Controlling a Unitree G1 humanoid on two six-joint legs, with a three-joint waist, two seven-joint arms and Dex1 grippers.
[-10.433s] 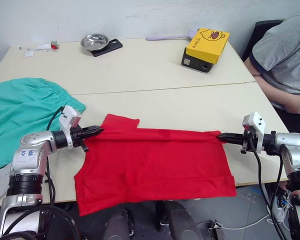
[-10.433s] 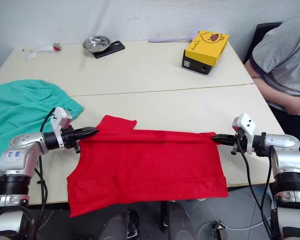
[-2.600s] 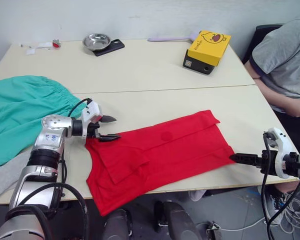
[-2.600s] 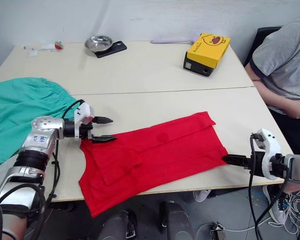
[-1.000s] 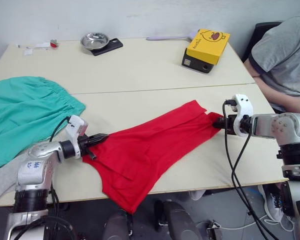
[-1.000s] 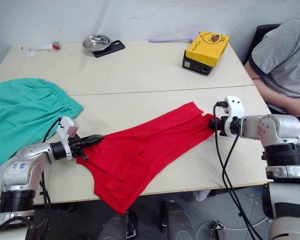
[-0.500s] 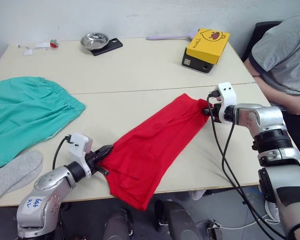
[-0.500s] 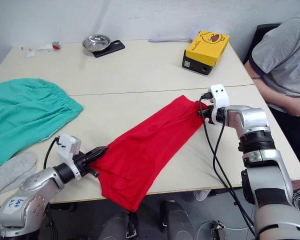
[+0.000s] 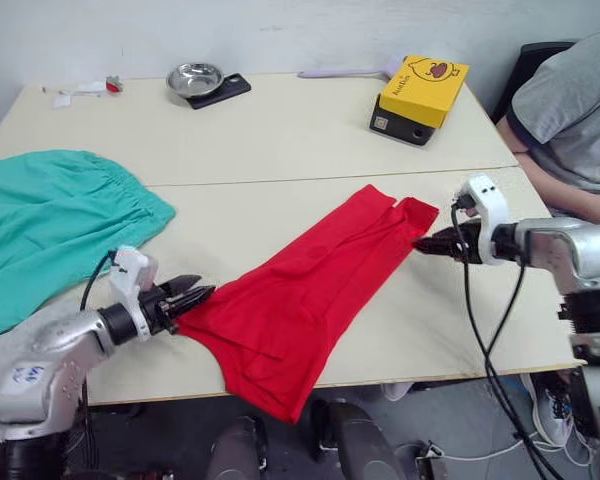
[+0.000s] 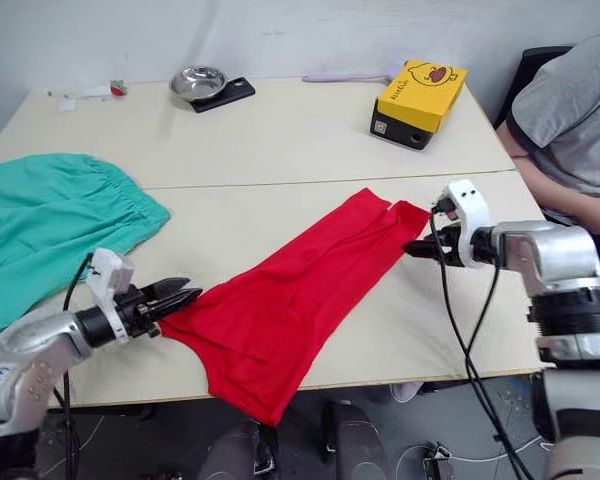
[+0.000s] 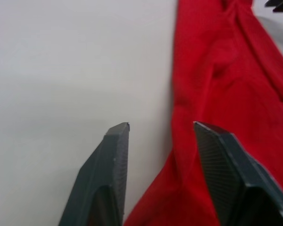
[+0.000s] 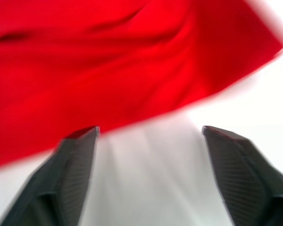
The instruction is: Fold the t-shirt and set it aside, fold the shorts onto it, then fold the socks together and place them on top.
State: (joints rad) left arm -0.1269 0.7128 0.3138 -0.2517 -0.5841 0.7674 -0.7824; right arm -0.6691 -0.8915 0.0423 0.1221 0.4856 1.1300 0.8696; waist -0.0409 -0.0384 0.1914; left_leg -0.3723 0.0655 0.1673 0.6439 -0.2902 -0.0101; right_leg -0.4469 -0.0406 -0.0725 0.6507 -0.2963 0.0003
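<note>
The t-shirt (image 9: pixel 305 290) lies folded into a long diagonal band on the near table (image 9: pixel 280 130). Both end effectors, left (image 9: pixel 195 295) and right (image 9: pixel 427 243), have let go and gape wide beside its ends.

My t-shirt (image 9: pixel 298 305) is hanging past the tabletop (image 9: pixel 280 130) edge at six o'clock; the shorts (image 9: pixel 50 225) are running off-frame at nine.

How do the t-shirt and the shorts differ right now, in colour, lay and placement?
The t-shirt is bright red; the shorts are teal-green. The t-shirt lies folded into a long diagonal band, its near end hanging over the table edge; the shorts lie spread out, waistband gathered. The t-shirt sits between the open left gripper and open right gripper; the shorts lie off to the robot's left. Neither is gripped.
</note>
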